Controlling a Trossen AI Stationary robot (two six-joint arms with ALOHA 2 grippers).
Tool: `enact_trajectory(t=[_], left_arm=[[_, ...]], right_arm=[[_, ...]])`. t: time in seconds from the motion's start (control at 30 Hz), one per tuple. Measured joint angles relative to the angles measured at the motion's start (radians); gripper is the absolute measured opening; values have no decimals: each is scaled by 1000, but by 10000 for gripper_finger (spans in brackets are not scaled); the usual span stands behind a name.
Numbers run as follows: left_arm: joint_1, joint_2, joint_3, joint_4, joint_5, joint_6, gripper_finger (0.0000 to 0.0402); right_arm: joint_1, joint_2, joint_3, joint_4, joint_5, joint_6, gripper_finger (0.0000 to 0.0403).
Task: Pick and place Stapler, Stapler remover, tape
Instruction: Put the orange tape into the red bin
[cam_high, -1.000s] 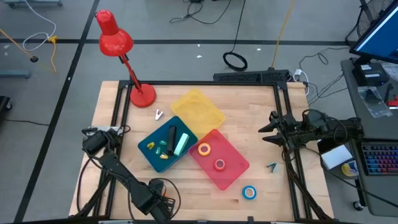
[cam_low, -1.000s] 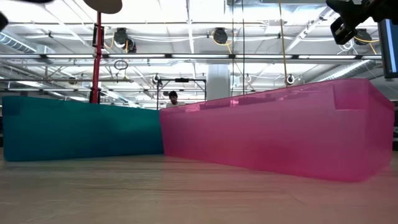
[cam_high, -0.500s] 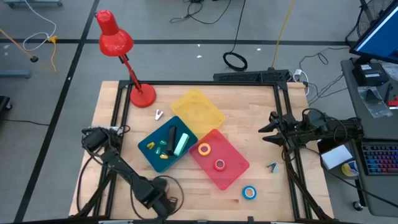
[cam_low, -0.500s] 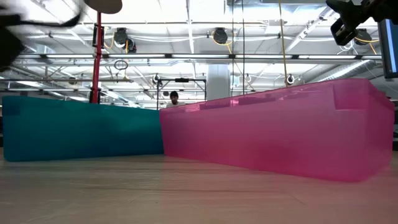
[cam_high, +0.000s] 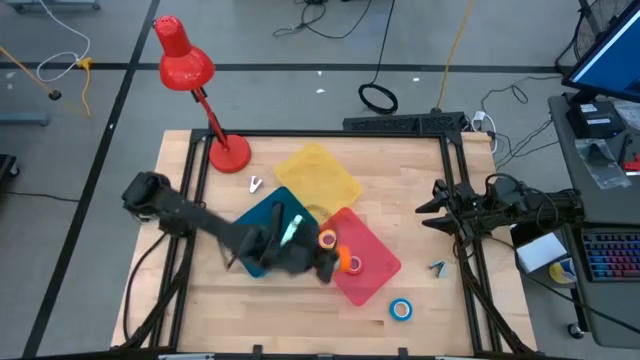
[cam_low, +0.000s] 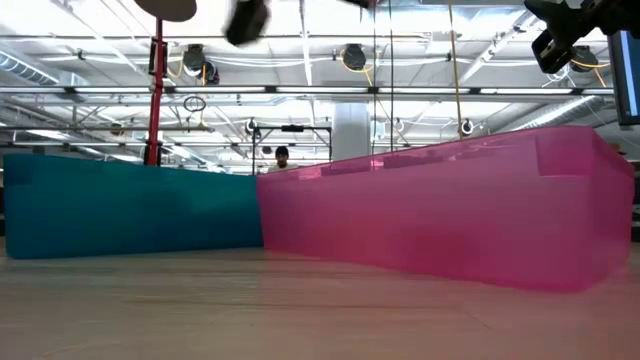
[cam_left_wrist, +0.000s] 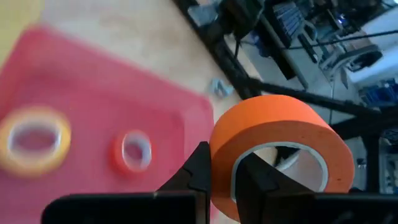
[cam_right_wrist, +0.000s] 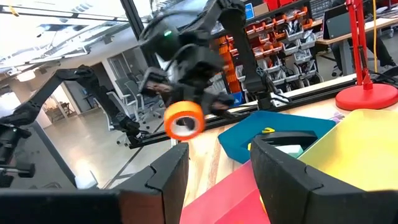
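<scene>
Orange tape roll, wide ring with pale inner core, clamped in left claw above the pink tray, which holds a yellow roll and a red roll. Blue roll lies on the wooden table; right claw waits apart at the table's right edge, workshop room behind.

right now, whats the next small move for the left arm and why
Probably lower the orange tape into the pink tray and open. The left gripper is shut on it above that tray, where a yellow roll and a red roll already lie.
</scene>
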Motion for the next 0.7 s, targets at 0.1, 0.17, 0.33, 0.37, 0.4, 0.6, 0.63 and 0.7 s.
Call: enact_trajectory(t=[0.1, 0.17, 0.33, 0.37, 0.4, 0.6, 0.63, 0.7], left_arm=[[116, 14, 1, 49, 86, 114, 34], [185, 34, 16, 20, 135, 141, 34], [301, 151, 161, -130, 230, 235, 34], [318, 184, 209, -160, 249, 253, 34], [331, 219, 260, -188, 271, 268, 34], [364, 412, 532, -557, 364, 324, 34], [363, 427, 567, -617, 365, 326, 34], [359, 453, 614, -690, 365, 335, 34]], right_arm=[[0, 0, 0, -2, 0, 0, 167], [0, 0, 0, -3, 0, 0, 167], [0, 0, 0, -9, 6, -2, 167], [0, 0, 0, -6, 8, -1, 167], [0, 0, 0, -7, 8, -1, 167], [0, 0, 0, -15, 6, 1, 167], [0, 0, 0, -14, 6, 0, 167], [0, 0, 0, -16, 6, -1, 167]])
